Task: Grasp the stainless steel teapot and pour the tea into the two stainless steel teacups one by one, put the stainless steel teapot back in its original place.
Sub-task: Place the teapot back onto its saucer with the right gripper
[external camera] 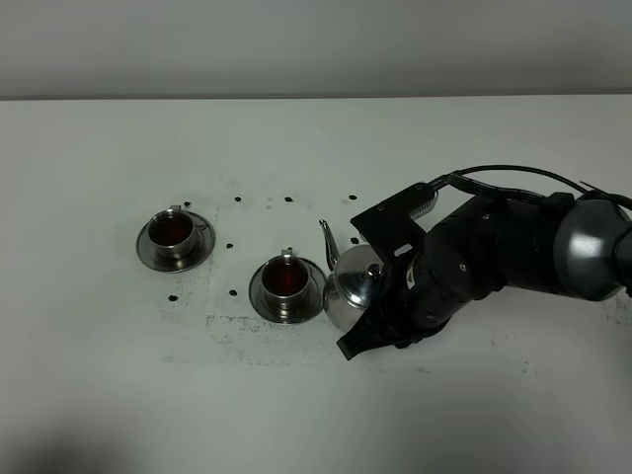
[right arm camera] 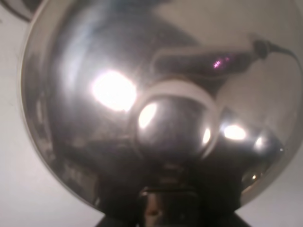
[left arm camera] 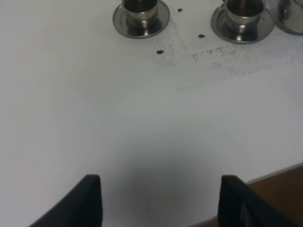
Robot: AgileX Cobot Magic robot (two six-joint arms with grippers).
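Note:
The stainless steel teapot [external camera: 354,286] stands upright on the white table, its spout pointing to the far side. It fills the right wrist view [right arm camera: 142,94], lid and knob up close. My right gripper [external camera: 377,318] is at its handle side and looks shut on the handle; the fingers are hidden. Two stainless steel teacups on saucers stand left of the pot, one close to it [external camera: 286,286] and one at the far left [external camera: 174,237]. Both hold reddish-brown tea [external camera: 286,279]. My left gripper [left arm camera: 163,201] is open and empty, well short of the cups [left arm camera: 140,9] [left arm camera: 244,14].
Small dark specks [external camera: 237,197] dot the table around the cups. The table's near edge [left arm camera: 279,172] runs close to my left gripper, with brown floor beyond it. The right arm's black body [external camera: 494,247] lies across the right part of the table.

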